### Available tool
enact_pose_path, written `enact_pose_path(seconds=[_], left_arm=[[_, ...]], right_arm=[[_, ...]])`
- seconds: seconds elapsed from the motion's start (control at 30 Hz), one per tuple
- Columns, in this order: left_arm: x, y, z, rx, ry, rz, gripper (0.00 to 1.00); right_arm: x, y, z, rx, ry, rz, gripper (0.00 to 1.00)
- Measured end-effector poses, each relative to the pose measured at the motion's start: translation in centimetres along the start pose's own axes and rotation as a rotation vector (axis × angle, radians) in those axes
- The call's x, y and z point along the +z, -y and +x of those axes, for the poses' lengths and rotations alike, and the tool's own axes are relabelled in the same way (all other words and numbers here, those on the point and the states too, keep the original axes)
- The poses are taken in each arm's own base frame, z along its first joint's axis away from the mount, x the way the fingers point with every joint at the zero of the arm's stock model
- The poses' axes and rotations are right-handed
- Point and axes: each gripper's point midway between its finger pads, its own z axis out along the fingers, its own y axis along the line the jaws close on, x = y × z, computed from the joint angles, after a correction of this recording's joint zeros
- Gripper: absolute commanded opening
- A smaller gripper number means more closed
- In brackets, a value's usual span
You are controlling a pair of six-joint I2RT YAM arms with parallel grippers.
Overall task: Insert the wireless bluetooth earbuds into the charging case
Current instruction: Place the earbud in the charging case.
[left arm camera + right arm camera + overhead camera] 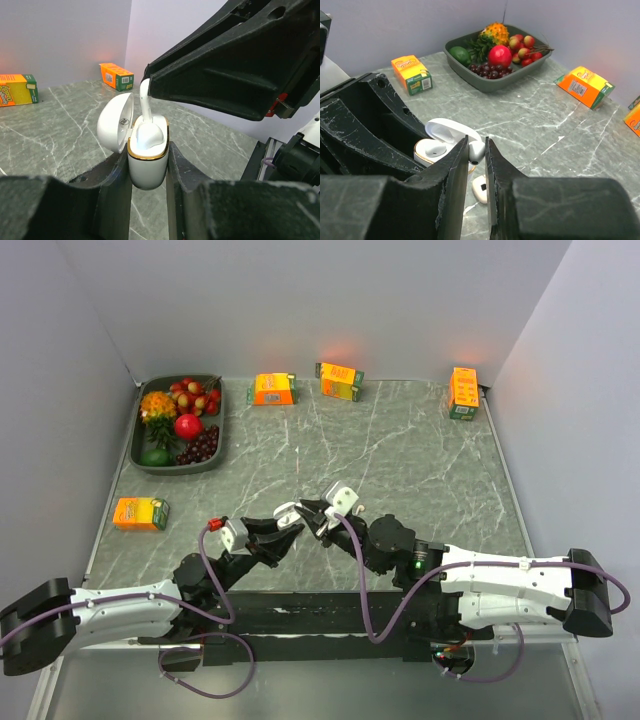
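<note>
Near the table's (400, 440) front edge, the left gripper (290, 523) stretches high and forward, clamped on the open charging case (147, 170). The right gripper (312, 515) angles in from the right, pinching 1 earbud (145, 107) by its stem, head down in the case. The other earbud (481, 189) lies on the table underneath.

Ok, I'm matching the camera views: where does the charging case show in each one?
Top external: charging case low centre, where the arms' tips meet.
Left wrist: bottom centre, lid open, clamped in the left end effector.
Right wrist: left of centre.
Shared landmark: the right end effector, holding an earbud.
</note>
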Motion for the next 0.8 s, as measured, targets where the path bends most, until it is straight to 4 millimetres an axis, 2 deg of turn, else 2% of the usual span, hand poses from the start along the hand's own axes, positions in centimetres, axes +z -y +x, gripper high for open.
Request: enact_pose_path(seconds=[0.27, 0.53, 0.63, 0.77, 0.8], left_arm=[[0.1, 0.0, -0.3, -0.002, 0.012, -0.002, 0.01], [0.3, 0.0, -0.6, -0.004, 0.024, -0.001, 0.01], [0.3, 0.1, -0.6, -0.004, 0.026, -0.001, 0.01], [0.3, 0.1, -0.7, -0.005, 0.03, 0.0, 0.01], [0.3, 0.1, -0.7, -0.005, 0.029, 0.0, 0.01]], right_arm=[[-0.2, -0.1, 0.9, -0.007, -0.04, -0.005, 0.4], [-0.5, 0.1, 0.4, -0.001, -0.034, -0.004, 0.56], [-0.5, 0.1, -0.9, 0.008, -0.014, -0.004, 0.61], [-1.0, 0.7, -4.5, 0.041, 0.061, 0.004, 0.62], [-1.1, 0.9, -5.3, 0.048, 0.078, 0.008, 0.59]])
